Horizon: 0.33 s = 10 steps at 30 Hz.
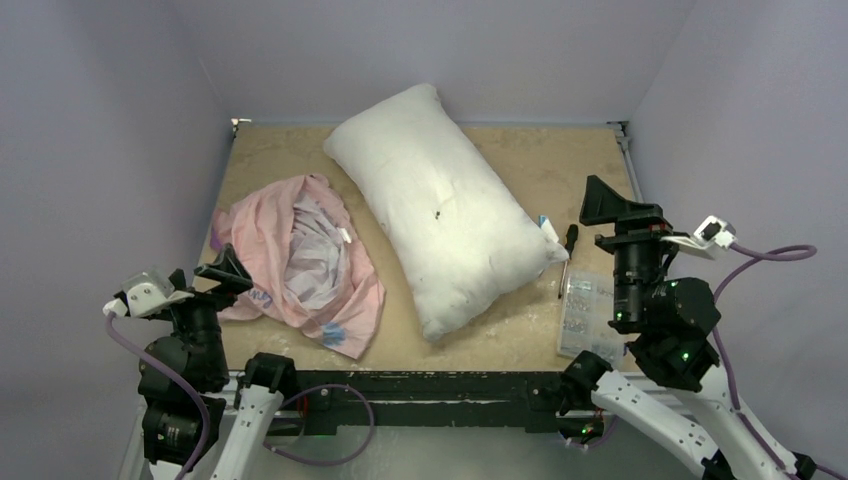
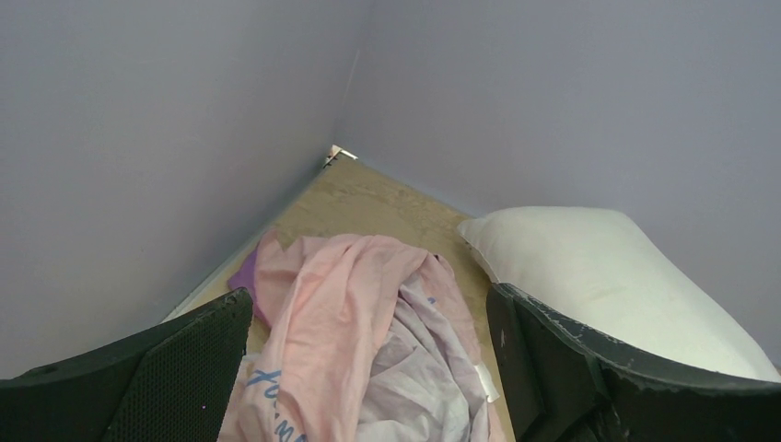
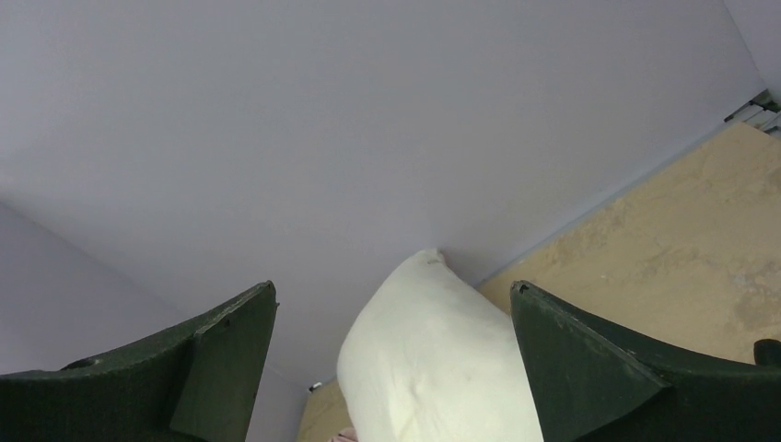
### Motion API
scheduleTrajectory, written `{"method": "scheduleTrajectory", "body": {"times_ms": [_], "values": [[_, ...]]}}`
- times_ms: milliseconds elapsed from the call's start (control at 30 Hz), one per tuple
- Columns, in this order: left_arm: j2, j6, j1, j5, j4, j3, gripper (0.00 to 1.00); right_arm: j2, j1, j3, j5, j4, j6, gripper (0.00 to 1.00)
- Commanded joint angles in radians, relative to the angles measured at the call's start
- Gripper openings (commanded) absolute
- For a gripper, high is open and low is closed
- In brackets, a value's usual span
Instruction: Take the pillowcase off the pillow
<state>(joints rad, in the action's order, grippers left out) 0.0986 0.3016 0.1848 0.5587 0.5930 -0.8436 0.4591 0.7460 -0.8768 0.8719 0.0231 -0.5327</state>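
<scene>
Only blurred blue lettering [image 2: 265,378] on the pillowcase [image 2: 341,304]; unreadable

Jaws gape on left arm [image 1: 185,345] and right arm [image 1: 665,310].

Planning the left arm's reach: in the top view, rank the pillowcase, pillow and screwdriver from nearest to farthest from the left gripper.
From the left gripper:
1. pillowcase, crumpled right beside it, on the table's left side.
2. pillow, mid-table, lying diagonally.
3. screwdriver, past the pillow's near right corner, on the far right.
</scene>
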Motion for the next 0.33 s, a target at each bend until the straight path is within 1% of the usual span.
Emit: {"method": "scheduleTrajectory", "body": {"times_ms": [0, 300], "values": [[0.013, 0.022, 0.002, 0.031, -0.004, 0.001, 0.97, -0.019, 0.000, 0.022, -0.013, -0.062, 0.036, 0.99], [0.019, 0.033, 0.002, 0.011, -0.036, 0.040, 0.97, -0.023, 0.000, 0.032, -0.019, -0.084, 0.054, 0.99]]}}
